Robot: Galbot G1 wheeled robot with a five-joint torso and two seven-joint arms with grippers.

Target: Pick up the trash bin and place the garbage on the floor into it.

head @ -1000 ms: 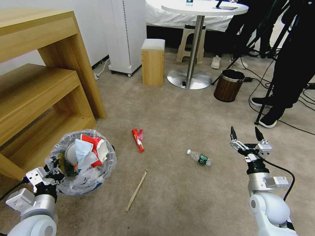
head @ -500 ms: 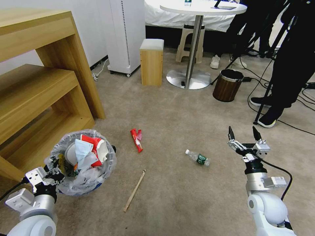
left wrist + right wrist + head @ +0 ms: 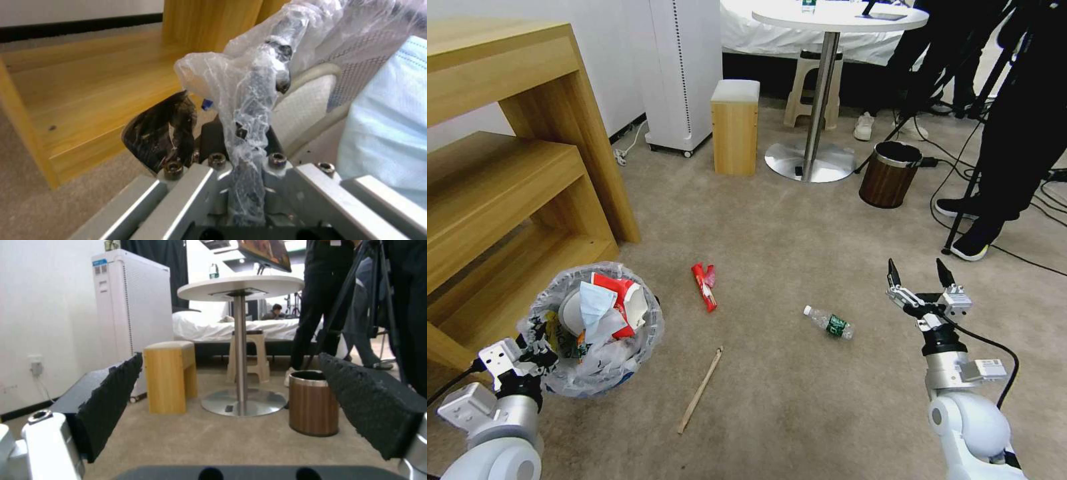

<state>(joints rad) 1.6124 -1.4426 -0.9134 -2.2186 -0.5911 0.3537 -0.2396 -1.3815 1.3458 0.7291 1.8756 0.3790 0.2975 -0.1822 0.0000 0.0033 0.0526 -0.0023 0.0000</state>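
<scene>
- Holding the trash bin (image 3: 590,330) by its rim, my left tool (image 3: 537,357) sits low on the left, clamped over the crinkled clear liner (image 3: 249,100).
- The bin is full of paper, a red carton and a pale blue mask, and it sits beside the wooden shelf unit (image 3: 507,167).
- My right tool (image 3: 916,275) hovers above the floor (image 3: 787,220) on the right, fingers (image 3: 111,400) spread wide, nothing between them.
- Garbage lies on the beige carpet between the arms: a red wrapper (image 3: 704,285), a wooden stick (image 3: 699,390) and a clear bottle (image 3: 830,321) on its side.
- The bottle lies nearest the right tool, to its left.
- A brown wood-grain bin (image 3: 890,173) stands farther off, by the round table (image 3: 837,17).
</scene>
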